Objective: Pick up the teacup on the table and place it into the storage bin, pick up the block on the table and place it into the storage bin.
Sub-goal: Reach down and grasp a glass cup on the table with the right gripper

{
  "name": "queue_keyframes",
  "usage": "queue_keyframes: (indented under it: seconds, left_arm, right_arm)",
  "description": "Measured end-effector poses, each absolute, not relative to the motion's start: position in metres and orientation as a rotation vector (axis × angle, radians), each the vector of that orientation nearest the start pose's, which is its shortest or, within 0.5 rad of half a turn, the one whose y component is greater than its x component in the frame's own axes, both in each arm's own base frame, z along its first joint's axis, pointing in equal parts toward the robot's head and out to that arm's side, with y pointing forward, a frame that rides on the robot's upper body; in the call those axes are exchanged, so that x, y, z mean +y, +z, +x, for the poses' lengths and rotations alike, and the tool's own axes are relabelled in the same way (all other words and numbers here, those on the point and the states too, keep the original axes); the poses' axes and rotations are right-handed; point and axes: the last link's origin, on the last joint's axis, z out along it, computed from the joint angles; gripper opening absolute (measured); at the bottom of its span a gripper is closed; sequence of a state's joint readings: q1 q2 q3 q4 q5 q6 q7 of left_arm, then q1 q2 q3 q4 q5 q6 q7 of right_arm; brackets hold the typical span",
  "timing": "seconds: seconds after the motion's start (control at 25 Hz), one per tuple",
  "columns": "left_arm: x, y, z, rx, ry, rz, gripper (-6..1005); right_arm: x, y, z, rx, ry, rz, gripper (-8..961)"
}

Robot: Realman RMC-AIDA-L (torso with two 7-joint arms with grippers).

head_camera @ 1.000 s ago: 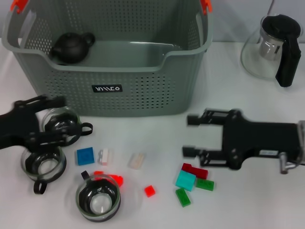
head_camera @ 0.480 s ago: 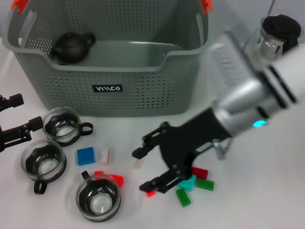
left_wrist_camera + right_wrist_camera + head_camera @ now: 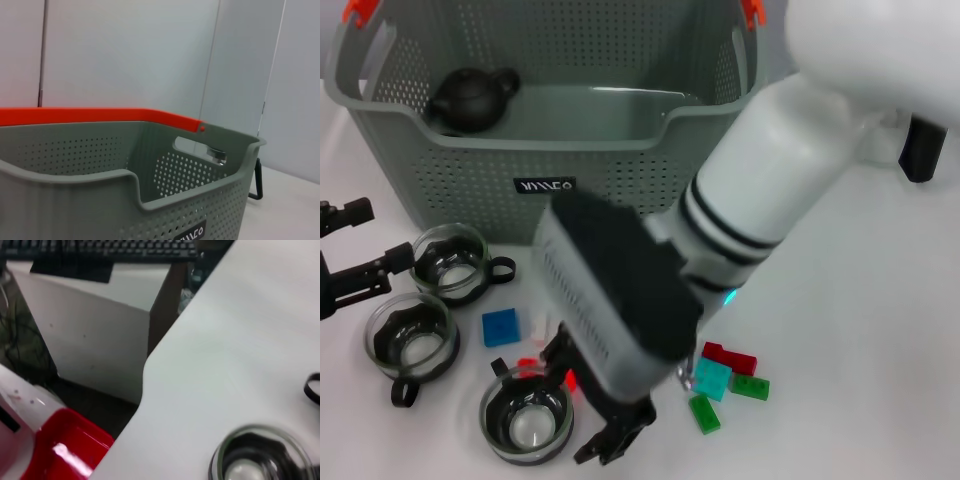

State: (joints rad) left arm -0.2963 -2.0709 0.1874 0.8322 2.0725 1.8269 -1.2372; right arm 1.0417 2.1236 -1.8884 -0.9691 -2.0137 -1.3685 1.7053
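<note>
Three glass teacups stand at the front left: one [image 3: 448,262] by the bin, one [image 3: 410,340] in front of it, one [image 3: 527,415] nearest me. My left gripper [image 3: 362,243] is open and empty, just left of the rear teacup. My right arm reaches across the middle; its gripper [image 3: 588,402] is open, right beside the nearest teacup, which also shows in the right wrist view [image 3: 260,457]. A blue block [image 3: 500,327], a teal block [image 3: 710,378], a red block [image 3: 730,357] and green blocks [image 3: 703,412] lie on the table. The grey storage bin [image 3: 620,190] stands behind.
A black teapot [image 3: 470,95] sits inside the bin. Only the black handle [image 3: 920,150] of the glass teapot shows at the back right. The left wrist view shows the bin's wall and orange handle [image 3: 100,116]. The right wrist view shows the table's front edge [image 3: 145,375].
My right arm has swung left and forward across the blocks to the nearest teacup, hiding the pale and small red blocks. My left gripper drew back left from the cups, then stayed.
</note>
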Motion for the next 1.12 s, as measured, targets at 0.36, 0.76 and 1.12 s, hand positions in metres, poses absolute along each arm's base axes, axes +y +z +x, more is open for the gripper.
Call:
queue_keyframes:
  seconds: [0.36, 0.76, 1.12]
  left_arm:
    - [0.248, 0.089, -0.340, -0.636, -0.786, -2.333, 854]
    - [0.251, 0.088, -0.338, -0.631, -0.789, -2.343, 855]
    - [0.251, 0.088, -0.338, -0.633, -0.789, -2.342, 855]
  right_arm:
    - [0.283, -0.159, 0.051, -1.068, -0.404, -3.201, 749]
    - [0.280, -0.173, 0.066, -1.051, -0.420, -3.156, 749]
    - [0.282, -0.176, 0.073, -1.017, -0.447, -3.148, 749]
